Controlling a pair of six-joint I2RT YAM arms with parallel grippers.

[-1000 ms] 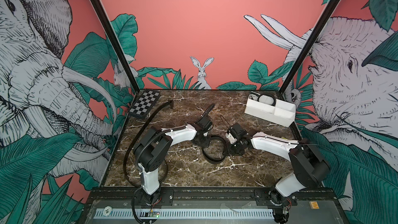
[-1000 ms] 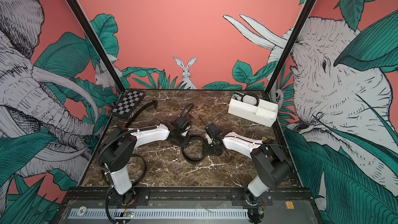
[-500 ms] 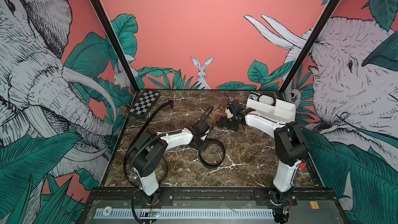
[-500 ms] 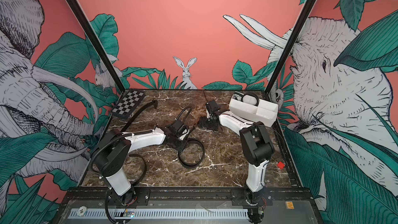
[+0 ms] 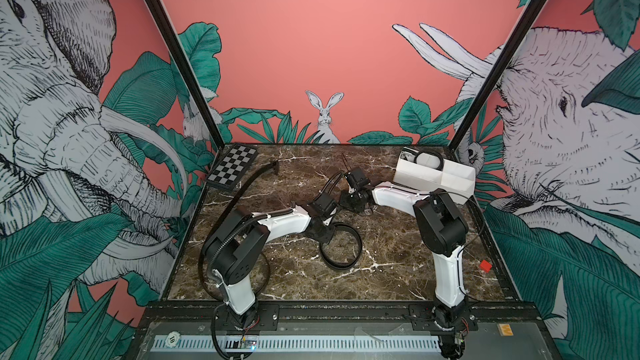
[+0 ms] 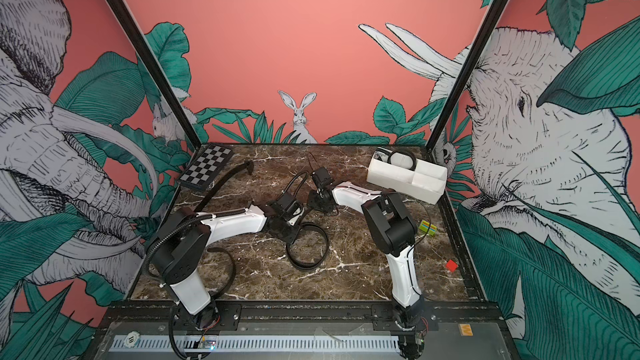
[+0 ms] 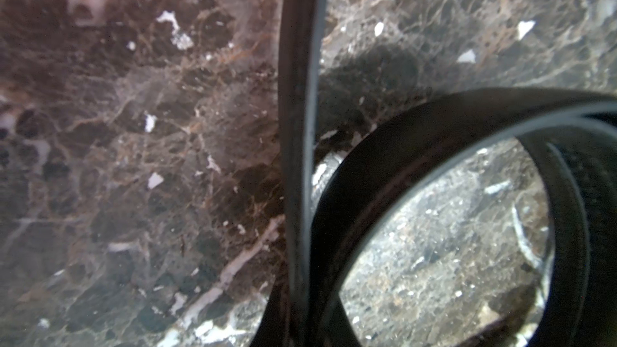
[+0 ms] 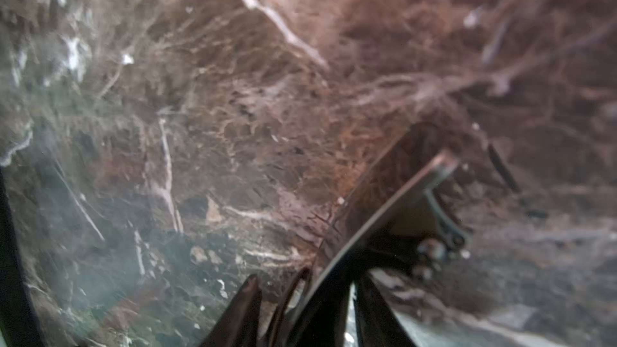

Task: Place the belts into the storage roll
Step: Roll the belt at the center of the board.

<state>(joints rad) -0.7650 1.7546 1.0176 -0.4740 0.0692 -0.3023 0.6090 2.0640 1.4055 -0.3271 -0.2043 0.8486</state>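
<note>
Loose belt lies at the tabletop centre, curled into an open loop standing on edge. Left claw sits at the loop's far-left side, clenched on this belt. In the left wrist view the loose belt runs edge-on straight out from the claw, with the loop curving beside it. The claw's own fingertips show at the bottom of that frame.

Right claw is low over the tabletop, just beyond the left claw toward the far edge. Only the right wrist view shows its grip. Two dark fingers stand either side of a flat metal buckle piece, with a narrow gap. The view is blurred: cannot tell if the claw pinches the piece, or which belt it belongs to. Both top views are too coarse to show the buckle.

Stored belt is coiled in the end compartment of the storage roll, at the end nearest the far edge. The box sits at the far-right corner.

Third belt runs from beside the checkerboard in the far-left corner toward the left edge. Its near part is hidden behind the left arm.

Red cube is near the right edge. Green-yellow block shows in a top view only, beside the right arm elbow. That arm blocks it elsewhere.
</note>
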